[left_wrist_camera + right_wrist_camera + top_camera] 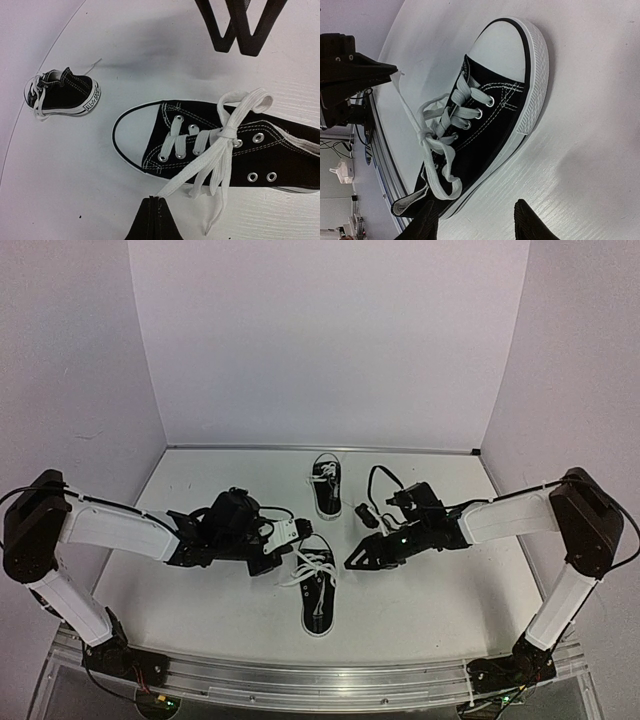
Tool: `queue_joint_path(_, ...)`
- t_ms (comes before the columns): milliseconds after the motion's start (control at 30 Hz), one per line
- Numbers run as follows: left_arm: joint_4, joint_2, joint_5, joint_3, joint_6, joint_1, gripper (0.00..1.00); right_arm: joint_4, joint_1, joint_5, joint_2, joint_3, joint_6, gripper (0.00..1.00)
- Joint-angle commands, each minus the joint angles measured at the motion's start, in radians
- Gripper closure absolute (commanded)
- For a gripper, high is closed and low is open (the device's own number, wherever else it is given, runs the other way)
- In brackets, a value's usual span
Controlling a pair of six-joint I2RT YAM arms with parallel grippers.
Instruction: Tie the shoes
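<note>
The near shoe (318, 598) lies mid-counter (200, 600), toe pointing away toward the back wall (320, 340). Its white lace (227, 134) is knotted loosely, with 1 loop showing and the ends trailing off the shoe's left side. The left jaws are clenched on 1 of those free ends, just beside the shoe. The right jaws stand released and apart, close by the shoe's right side, gripping nothing. Farther back, the 2nd shoe (326, 488) rests alone on the counter, near the wall.
</note>
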Motion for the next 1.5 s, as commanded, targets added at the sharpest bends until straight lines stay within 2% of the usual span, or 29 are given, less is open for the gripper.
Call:
queue_joint_path(0,-0.008,-0.048,-0.085,-0.001,-0.038,0.013,1.00,0.033,-0.002,-0.020,-0.016,-0.006,0.004,0.52)
queue_joint_path(367,-0.104,-0.103,-0.152,-0.030,-0.081,0.021,1.00,0.062,0.009,-0.060,0.030,0.016,0.005,0.51)
queue_joint_path(500,-0.182,-0.118,-0.053,-0.033,-0.073,0.021,1.00,0.090,0.014,-0.092,0.060,0.036,0.019,0.51)
queue_joint_path(667,-0.220,-0.133,0.134,-0.056,-0.043,0.015,1.00,0.110,0.027,-0.128,0.096,0.058,0.028,0.51)
queue_joint_path(900,-0.316,-0.079,0.207,-0.022,0.007,-0.028,1.00,0.122,0.035,-0.135,0.144,0.093,0.039,0.54)
queue_joint_path(1233,-0.421,0.010,0.178,0.041,0.062,-0.069,0.99,0.125,0.036,-0.140,0.168,0.110,0.044,0.65)
queue_joint_path(1467,-0.451,0.049,0.133,0.065,0.081,-0.085,0.98,0.141,0.036,-0.175,0.159,0.121,0.060,0.54)
